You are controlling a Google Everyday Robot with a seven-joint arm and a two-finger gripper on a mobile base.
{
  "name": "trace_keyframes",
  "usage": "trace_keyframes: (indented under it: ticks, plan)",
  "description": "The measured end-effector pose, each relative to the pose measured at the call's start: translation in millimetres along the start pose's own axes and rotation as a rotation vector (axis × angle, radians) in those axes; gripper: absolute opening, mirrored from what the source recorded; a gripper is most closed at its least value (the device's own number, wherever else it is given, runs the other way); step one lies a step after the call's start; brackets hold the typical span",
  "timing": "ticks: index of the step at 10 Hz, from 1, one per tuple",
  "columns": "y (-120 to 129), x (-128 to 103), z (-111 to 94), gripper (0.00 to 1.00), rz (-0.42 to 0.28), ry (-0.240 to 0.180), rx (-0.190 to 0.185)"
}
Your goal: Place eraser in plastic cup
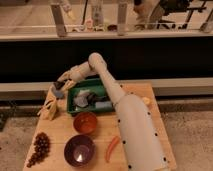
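Observation:
My gripper [60, 86] is at the table's back left, just beyond the left end of the green tray [75, 111], with the arm reaching over the tray from the right. A small dark block, possibly the eraser [58, 93], is held in the gripper. A pale, whitish item that may be the plastic cup [82, 98] lies inside the green tray among other grey things.
An orange-red bowl [85, 121] and a purple bowl [79, 150] stand in front of the tray. Dark grapes [40, 147] lie front left, a tan object [49, 107] left, an orange carrot-like piece [112, 148] front middle. The wooden table [60, 131] ends close on the left.

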Motion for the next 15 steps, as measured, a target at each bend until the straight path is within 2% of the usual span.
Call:
trace_keyframes:
  ticks: [3, 4, 5, 7, 12, 15]
  plan:
    - [-21, 6, 32, 0.02, 0.019, -0.194, 0.185]
    - [-22, 7, 35, 0.02, 0.018, -0.236, 0.222]
    - [-25, 3, 36, 0.02, 0.011, -0.251, 0.253]
    - [-26, 1, 34, 0.02, 0.014, -0.254, 0.274]
    - [-20, 0, 42, 0.02, 0.113, -0.255, 0.247]
    - [-23, 5, 40, 0.02, 0.145, -0.243, 0.259]
